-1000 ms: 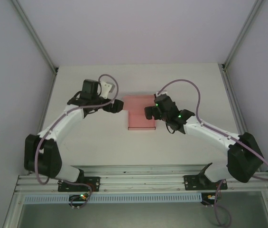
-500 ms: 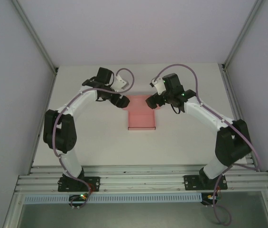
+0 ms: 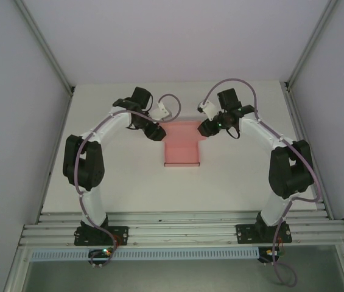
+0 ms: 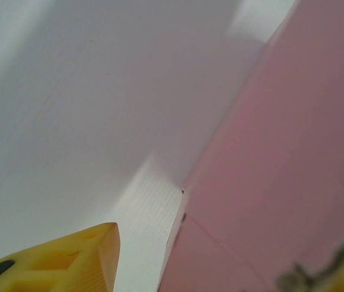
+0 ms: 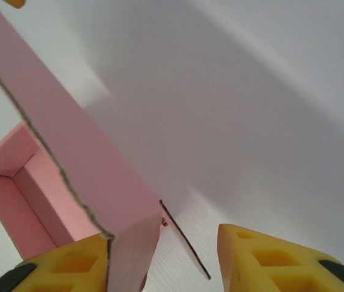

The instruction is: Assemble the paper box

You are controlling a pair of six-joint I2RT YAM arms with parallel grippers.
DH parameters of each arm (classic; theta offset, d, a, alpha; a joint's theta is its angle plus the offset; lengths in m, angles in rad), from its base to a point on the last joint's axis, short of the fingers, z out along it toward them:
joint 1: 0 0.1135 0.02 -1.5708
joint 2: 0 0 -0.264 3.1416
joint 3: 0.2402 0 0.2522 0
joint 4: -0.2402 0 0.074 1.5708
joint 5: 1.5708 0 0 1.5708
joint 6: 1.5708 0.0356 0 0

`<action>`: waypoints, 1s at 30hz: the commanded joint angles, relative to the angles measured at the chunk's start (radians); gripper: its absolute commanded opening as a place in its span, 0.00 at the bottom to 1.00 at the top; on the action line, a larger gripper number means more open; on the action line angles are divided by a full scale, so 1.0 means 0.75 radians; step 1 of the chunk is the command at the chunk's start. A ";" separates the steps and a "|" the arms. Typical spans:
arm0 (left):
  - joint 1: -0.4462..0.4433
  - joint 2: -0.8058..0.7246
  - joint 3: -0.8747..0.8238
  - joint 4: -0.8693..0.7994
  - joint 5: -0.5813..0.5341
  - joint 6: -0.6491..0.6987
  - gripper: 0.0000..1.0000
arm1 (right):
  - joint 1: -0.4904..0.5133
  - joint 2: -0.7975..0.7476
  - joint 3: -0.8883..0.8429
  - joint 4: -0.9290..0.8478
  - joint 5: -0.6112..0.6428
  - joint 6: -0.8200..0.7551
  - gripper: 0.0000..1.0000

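Observation:
The pink paper box (image 3: 181,151) lies at the middle of the table, its far part spreading wider toward both grippers. My left gripper (image 3: 157,134) is at the box's far left corner. In the left wrist view its jaws straddle the pink card (image 4: 281,152); one yellow finger (image 4: 77,261) stands off the card's edge with white table showing between. My right gripper (image 3: 203,129) is at the far right corner. There, a raised pink flap (image 5: 74,158) rests against the left finger (image 5: 68,267), a thin card edge (image 5: 184,240) lies in the gap, and the other finger stands apart.
The white table (image 3: 117,182) carries the box alone. Grey enclosure walls with metal posts (image 3: 71,90) close in the left, right and back. An aluminium rail (image 3: 184,226) with both arm bases runs along the near edge.
Both arms have stretched farther out, bringing the grippers from the box's sides to its far corners. Both pairs of jaws have narrowed around the pink card.

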 commanded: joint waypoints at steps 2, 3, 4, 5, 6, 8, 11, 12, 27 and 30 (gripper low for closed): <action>0.006 0.001 0.044 -0.062 0.045 0.107 0.51 | -0.023 0.047 0.056 -0.122 -0.190 -0.147 0.32; 0.001 0.005 0.052 -0.071 0.045 0.115 0.51 | -0.026 0.057 0.071 -0.153 -0.214 -0.180 0.31; 0.008 0.006 0.056 -0.077 0.046 0.121 0.49 | -0.028 0.069 0.085 -0.176 -0.223 -0.201 0.28; 0.009 0.009 0.060 -0.081 0.052 0.130 0.48 | -0.033 0.080 0.100 -0.203 -0.230 -0.220 0.25; 0.012 0.010 0.062 -0.085 0.056 0.135 0.47 | -0.037 0.094 0.115 -0.236 -0.248 -0.252 0.22; 0.014 0.017 0.069 -0.096 0.068 0.141 0.46 | -0.052 0.117 0.141 -0.273 -0.272 -0.279 0.15; 0.017 0.028 0.085 -0.115 0.081 0.150 0.43 | -0.074 0.141 0.168 -0.304 -0.290 -0.311 0.10; 0.018 0.029 0.087 -0.117 0.081 0.151 0.42 | -0.079 0.147 0.175 -0.311 -0.300 -0.324 0.08; 0.027 0.012 0.122 -0.183 0.087 0.194 0.38 | -0.091 0.106 0.160 -0.303 -0.271 -0.427 0.00; 0.028 0.028 0.151 -0.212 0.109 0.197 0.29 | -0.091 0.105 0.169 -0.301 -0.250 -0.418 0.00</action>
